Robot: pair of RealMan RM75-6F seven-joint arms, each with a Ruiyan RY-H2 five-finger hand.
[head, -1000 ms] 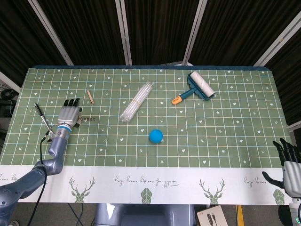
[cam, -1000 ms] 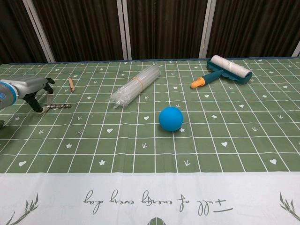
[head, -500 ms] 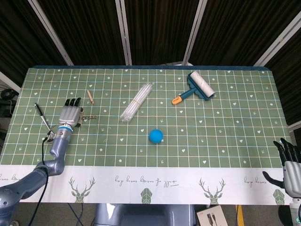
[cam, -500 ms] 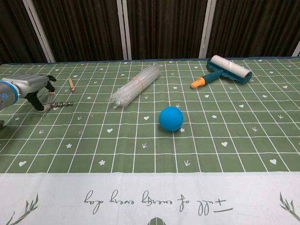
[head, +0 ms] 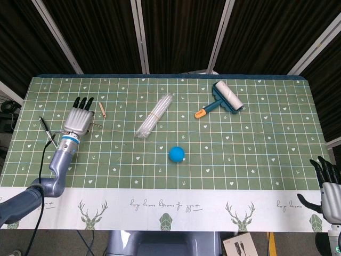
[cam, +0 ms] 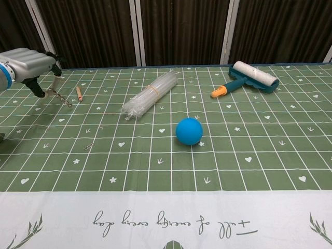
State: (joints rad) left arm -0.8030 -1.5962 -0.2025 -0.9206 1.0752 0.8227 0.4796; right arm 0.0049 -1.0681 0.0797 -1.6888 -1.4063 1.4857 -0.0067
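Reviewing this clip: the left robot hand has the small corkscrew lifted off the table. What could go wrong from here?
The left robot hand holds the corkscrew only by its top end, the screw dangling at a tilt, so it might slip or swing. If it drops, it may land on the wooden stick just beside it and knock it away.
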